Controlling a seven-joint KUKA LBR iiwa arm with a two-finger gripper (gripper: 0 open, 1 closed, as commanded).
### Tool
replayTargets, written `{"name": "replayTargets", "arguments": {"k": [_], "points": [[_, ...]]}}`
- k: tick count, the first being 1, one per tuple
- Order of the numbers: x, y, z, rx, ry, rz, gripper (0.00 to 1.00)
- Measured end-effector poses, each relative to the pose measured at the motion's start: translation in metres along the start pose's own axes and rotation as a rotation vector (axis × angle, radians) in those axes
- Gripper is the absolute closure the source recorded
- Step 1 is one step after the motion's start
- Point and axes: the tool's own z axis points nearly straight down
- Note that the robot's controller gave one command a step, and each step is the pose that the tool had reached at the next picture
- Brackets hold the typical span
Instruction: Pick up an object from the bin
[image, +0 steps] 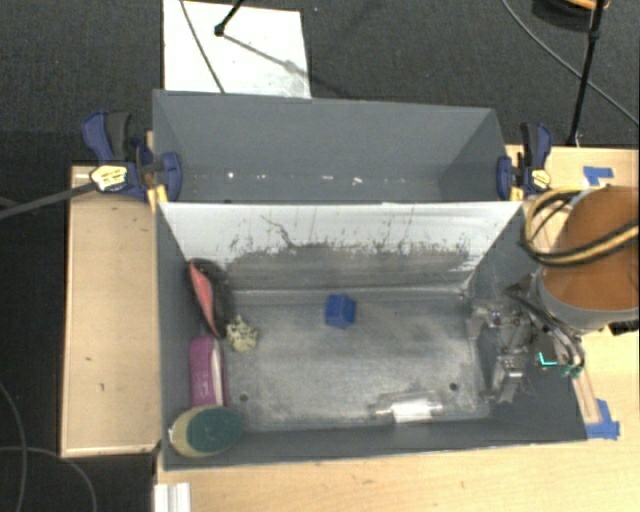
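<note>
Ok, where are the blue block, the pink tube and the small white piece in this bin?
blue block (340, 310): camera view, middle of its top face.
pink tube (205, 370): camera view, middle of its body.
small white piece (413, 409): camera view, its centre.

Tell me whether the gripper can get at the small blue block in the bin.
Probably yes. The blue block lies alone on the floor of the bin, and nothing stands between it and the gripper at the right side; the pink bottle lies far left.
</note>
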Motion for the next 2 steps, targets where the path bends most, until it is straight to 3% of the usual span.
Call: {"name": "replayTargets", "arguments": {"k": [1,2], "points": [[0.019,0.046,0.067,-0.002,-0.004,0.023,0.00],[0.006,0.081,0.075,0.000,-0.012,-0.200,0.00]]}}
